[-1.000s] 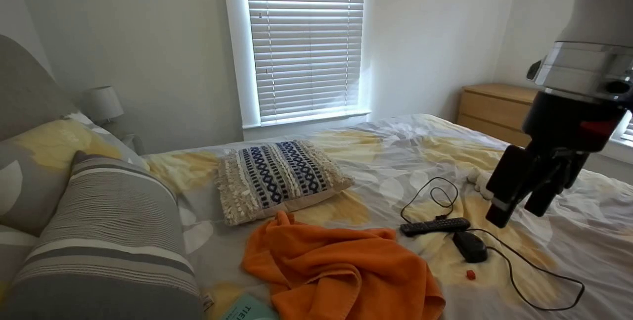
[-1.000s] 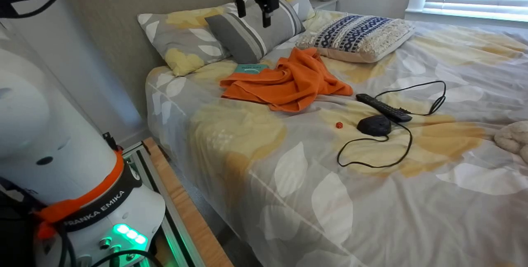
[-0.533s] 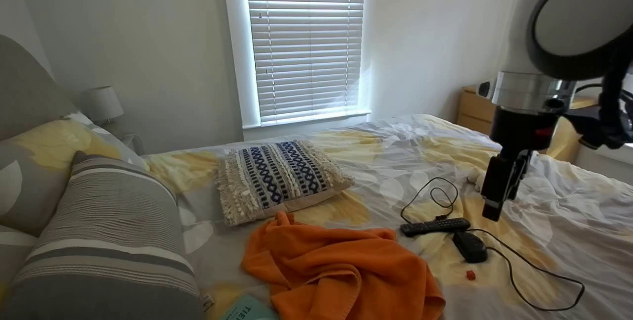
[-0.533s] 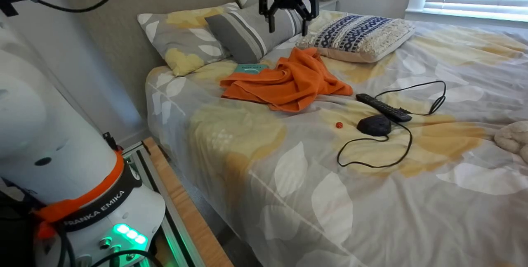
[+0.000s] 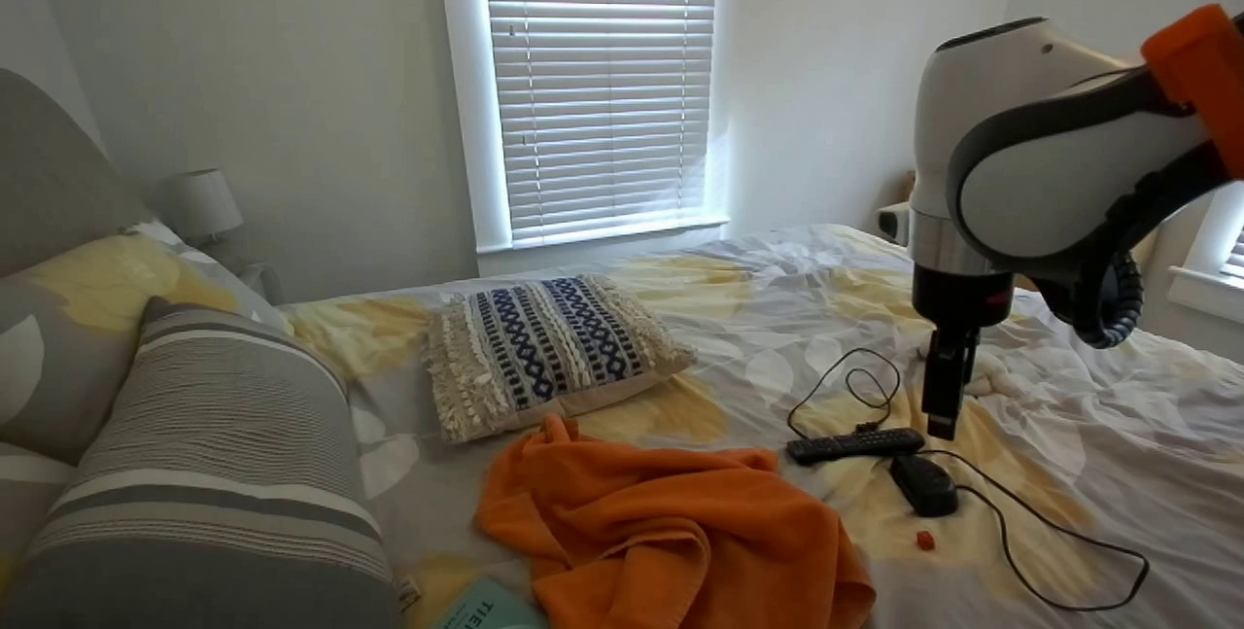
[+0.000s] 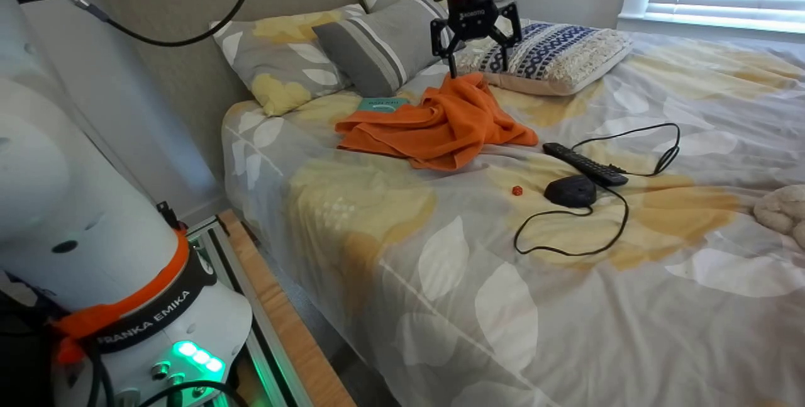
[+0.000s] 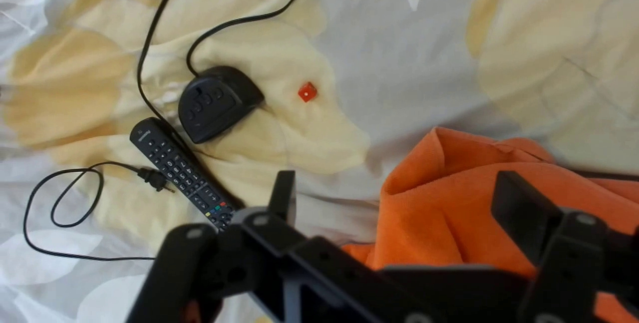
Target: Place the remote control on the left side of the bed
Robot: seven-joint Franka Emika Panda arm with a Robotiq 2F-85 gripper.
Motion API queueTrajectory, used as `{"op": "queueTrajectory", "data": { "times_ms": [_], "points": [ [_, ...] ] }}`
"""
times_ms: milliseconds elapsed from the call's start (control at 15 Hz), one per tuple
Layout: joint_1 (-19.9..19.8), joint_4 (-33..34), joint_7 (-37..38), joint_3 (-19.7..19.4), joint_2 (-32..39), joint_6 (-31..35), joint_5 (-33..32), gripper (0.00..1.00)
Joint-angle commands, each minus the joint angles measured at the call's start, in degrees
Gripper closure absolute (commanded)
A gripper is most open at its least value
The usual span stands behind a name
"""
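Note:
The black remote control (image 5: 855, 445) lies on the bed (image 5: 719, 308), beside a black corded device (image 5: 923, 486). It also shows on the bed (image 6: 352, 306) in an exterior view as a dark bar (image 6: 585, 163). In the wrist view the remote (image 7: 174, 163) lies left of the jaws, its lower end partly hidden behind a finger. My gripper (image 6: 479, 71) is open and empty, pointing down above the bed. In the wrist view the orange cloth (image 7: 449, 203) shows below and between the open fingers (image 7: 397, 178). The gripper also shows edge-on in an exterior view (image 5: 941, 430).
The black device (image 7: 219, 103) touches or nearly touches the remote, and its cord loops around both. A red die (image 7: 307, 92) lies beside it. A fringed pillow (image 6: 547, 55), striped pillow (image 6: 390, 42), teal book (image 6: 382, 104) and plush toy (image 6: 783, 212) are on the bed.
The arm has swung further over the bed and lowered, and the gripper has turned to point straight down. The gripper stays open. The remote and other objects have not moved.

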Motion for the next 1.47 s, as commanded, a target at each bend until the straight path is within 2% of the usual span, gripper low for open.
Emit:
{"op": "queueTrajectory", "data": {
  "times_ms": [0, 533, 733, 1067, 1400],
  "points": [
    [-1.19, 0.26, 0.05, 1.26, 0.01, -0.15, -0.32, 0.0],
    [-1.63, 1.43, -1.43, 1.3, 1.26, 1.07, 0.1, 0.0],
    [-3.13, 3.01, -7.94, 1.21, 3.94, 5.39, -1.05, 0.0],
    [-8.58, 8.08, -24.4, 2.02, 12.14, 13.41, 3.18, 0.0],
    [-13.4, 18.0, -34.14, 3.1, 23.03, 14.34, 6.71, 0.0]
  ]
}}
